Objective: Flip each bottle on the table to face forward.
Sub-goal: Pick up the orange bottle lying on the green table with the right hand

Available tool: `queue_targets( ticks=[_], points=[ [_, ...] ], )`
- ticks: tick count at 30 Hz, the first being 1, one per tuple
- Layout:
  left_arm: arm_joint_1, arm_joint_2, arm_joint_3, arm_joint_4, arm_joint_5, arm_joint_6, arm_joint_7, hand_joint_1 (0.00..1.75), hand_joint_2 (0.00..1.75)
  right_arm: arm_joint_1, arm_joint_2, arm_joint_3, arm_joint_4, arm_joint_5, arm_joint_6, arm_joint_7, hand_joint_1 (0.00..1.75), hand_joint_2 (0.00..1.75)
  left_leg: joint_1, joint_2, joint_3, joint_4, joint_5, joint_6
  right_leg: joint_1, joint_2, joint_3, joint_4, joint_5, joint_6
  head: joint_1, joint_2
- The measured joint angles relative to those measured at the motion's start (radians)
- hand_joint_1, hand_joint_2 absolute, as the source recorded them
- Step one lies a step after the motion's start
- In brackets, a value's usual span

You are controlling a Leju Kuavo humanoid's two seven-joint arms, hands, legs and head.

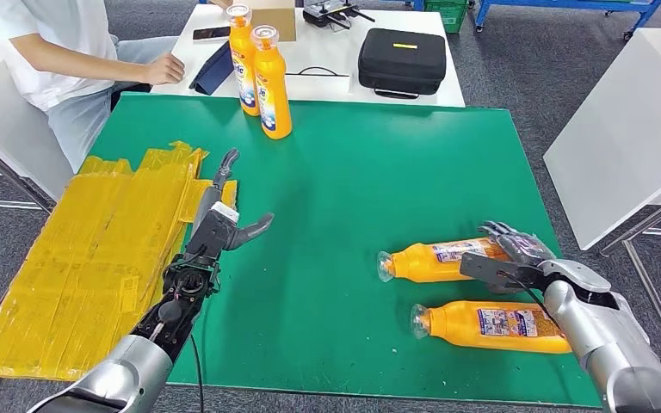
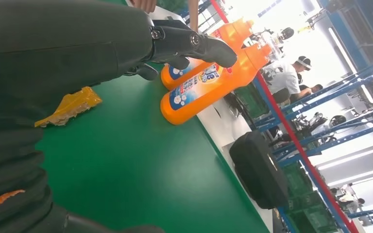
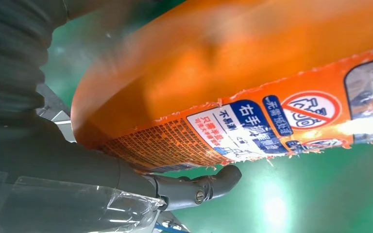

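Right hand: my right hand [image 1: 516, 256] is open around the base end of the farther lying orange plastic bottle [image 1: 441, 259]; in the right wrist view the thumb [image 3: 209, 184] curls under its printed back label [image 3: 252, 128], but I judge it not yet held, though blur hides the other fingers.
Bottle axis: this bottle lies on its side on the green table [image 1: 370, 172], long axis across me, clear cap [image 1: 385, 267] pointing toward my left, base in my palm.
Second lying bottle: nearer orange plastic bottle [image 1: 491, 326] lies parallel, just beside the first on my side, cap also leftward, its base end tucked under my right forearm.
Nearer arm: both lying bottles sit on my right, well apart from my left hand.
Left hand: my left hand [image 1: 224, 215] hovers with fingers spread and nothing in it, beside the yellow crinkled sheets [image 1: 86, 258].
Done bottles: two upright orange bottles [image 1: 262, 73] stand touching at the far edge.
Hard to tell: contact of my upper fingers.
Bystander: a person's hand [image 1: 165, 69] rests on the white table beyond.
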Motion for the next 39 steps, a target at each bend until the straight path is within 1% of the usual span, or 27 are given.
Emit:
queue_targets(
  ticks=[2,4,6,10,16,19,24,29,36,39],
  points=[
    [0.0,0.0,0.0,0.002,0.001,0.001,0.005,0.0,1.75,-0.004,0.006,0.002,0.008,0.009,0.0,0.007,0.77,1.75,0.0,0.0,0.001,0.0,0.0,0.0,0.0,0.0,0.001,0.0,0.0,0.0,0.0,0.0],
    [0.0,-0.001,0.0,0.004,0.003,0.001,0.006,0.0,1.75,-0.008,0.01,0.002,0.016,0.017,-0.002,0.013,1.59,1.75,0.0,0.001,0.003,0.0,0.0,0.0,0.0,0.0,0.002,0.0,0.0,0.0,0.0,0.0],
    [0.001,-0.001,0.0,0.005,0.006,0.003,0.006,0.0,1.75,-0.012,0.015,0.003,0.024,0.023,-0.01,0.017,1.74,1.75,0.0,0.001,0.004,0.0,0.0,0.0,0.0,0.001,0.003,0.0,0.0,0.0,0.0,0.0],
    [0.005,-0.001,0.0,0.005,0.01,0.01,0.007,0.0,1.75,-0.017,0.027,0.003,0.039,0.033,-0.041,0.029,1.75,1.75,0.0,0.001,0.005,0.0,0.0,0.0,0.0,0.001,0.003,0.0,0.0,-0.001,0.0,0.0],
    [0.015,-0.001,0.0,0.005,0.011,0.016,0.008,0.0,1.75,-0.018,0.056,0.0,0.056,0.04,-0.125,0.064,1.75,1.75,0.0,0.002,0.005,0.0,0.0,-0.001,0.0,0.003,0.003,0.0,0.001,-0.001,0.0,0.0],
    [0.016,-0.001,0.0,0.005,0.011,0.016,0.009,0.0,1.75,-0.016,0.071,-0.007,0.061,0.037,-0.152,0.079,1.75,1.75,0.0,0.003,0.005,0.0,0.0,-0.001,0.0,0.003,0.003,0.0,0.001,-0.001,0.0,0.0],
    [0.024,-0.002,0.0,-0.002,0.009,0.015,0.028,0.0,1.75,-0.003,0.109,-0.058,0.063,0.011,-0.238,0.135,1.75,1.75,0.0,0.003,0.005,0.0,0.0,-0.001,0.0,0.003,0.003,0.0,0.001,-0.001,0.0,0.0],
    [0.033,-0.002,0.0,-0.014,0.008,0.013,0.036,0.0,1.75,0.003,0.136,-0.094,0.063,0.01,-0.251,0.149,1.75,1.75,0.0,0.003,0.004,0.0,0.0,-0.001,0.0,0.003,0.003,0.0,0.001,-0.001,0.0,0.0],
    [0.036,-0.002,0.0,-0.021,0.008,0.01,0.04,0.0,1.75,0.005,0.148,-0.112,0.063,0.011,-0.251,0.15,1.75,1.75,0.0,0.003,0.004,0.0,0.0,-0.001,0.0,0.003,0.003,0.0,0.001,-0.001,0.0,0.0],
    [0.037,-0.002,0.0,-0.023,0.008,0.003,0.04,0.0,1.75,0.01,0.156,-0.127,0.06,-0.012,-0.269,0.141,1.75,1.75,0.0,0.003,0.004,0.0,0.0,-0.001,0.0,0.003,0.003,0.0,0.001,-0.001,0.0,0.0]
  ],
)
